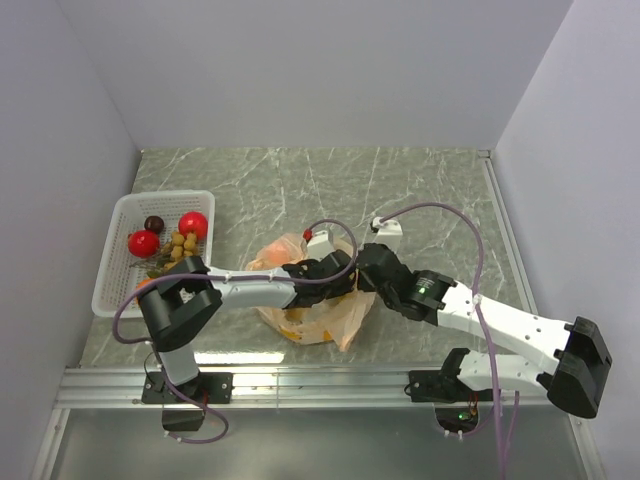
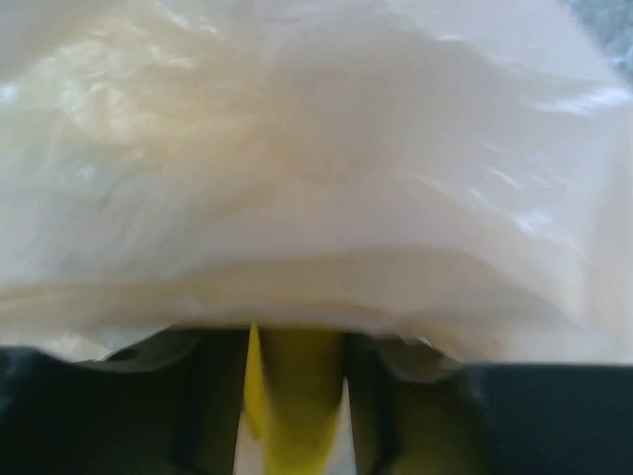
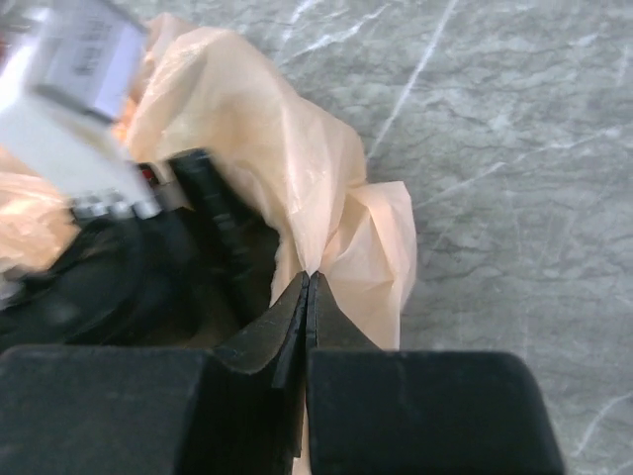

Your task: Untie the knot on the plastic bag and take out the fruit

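Peach plastic of the bag (image 3: 297, 168), lying mid-surface (image 1: 420, 190), is being pinched by the fully closed right fingers (image 3: 293, 317). Left fingers (image 2: 223, 396) are straddling a yellow banana (image 2: 297, 396) inside; grip unconfirmed. Advise holding the mouth wide while lifting toward the basket (image 1: 115, 290).

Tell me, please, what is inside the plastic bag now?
The left gripper reaches into the plastic bag, with something yellow between its fingers, perhaps a banana. An orange-yellow shape shows through the film. The crumpled plastic covers the rest, so other fruit cannot be seen.
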